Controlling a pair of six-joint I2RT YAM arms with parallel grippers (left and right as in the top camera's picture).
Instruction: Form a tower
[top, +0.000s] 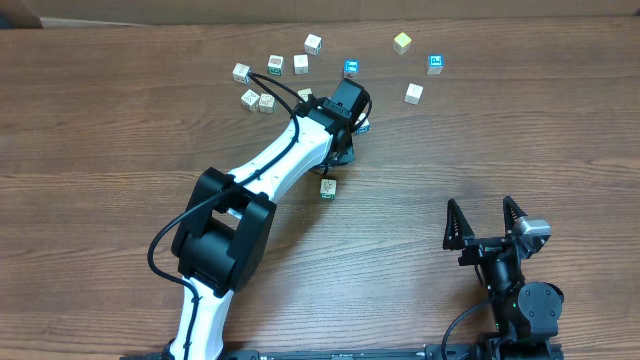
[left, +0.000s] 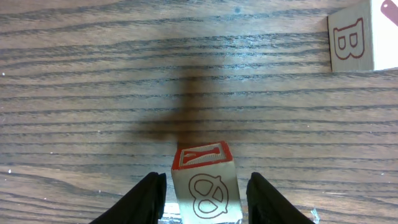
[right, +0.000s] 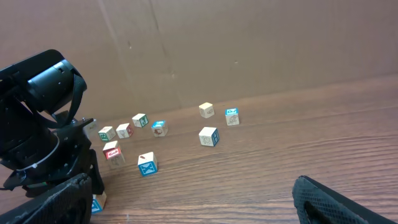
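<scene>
A pale wooden cube (left: 205, 186) with a red-printed top and a pretzel outline on its side sits between the fingers of my left gripper (left: 206, 190). The jaws are open, with a thin gap on each side of the cube. From overhead the white left arm (top: 290, 150) covers this spot. The tower is hidden: what lies under the cube cannot be seen. A green-sided cube (top: 328, 187) stands alone just in front of the arm. My right gripper (top: 485, 222) rests wide open and empty near the front right edge.
Several loose cubes lie scattered at the back, among them a blue one (top: 351, 68), a yellowish one (top: 402, 42) and a pale one (top: 414, 93). A cube with a red B (left: 353, 38) lies beyond the left gripper. A blue X cube (right: 147, 163) sits beside it.
</scene>
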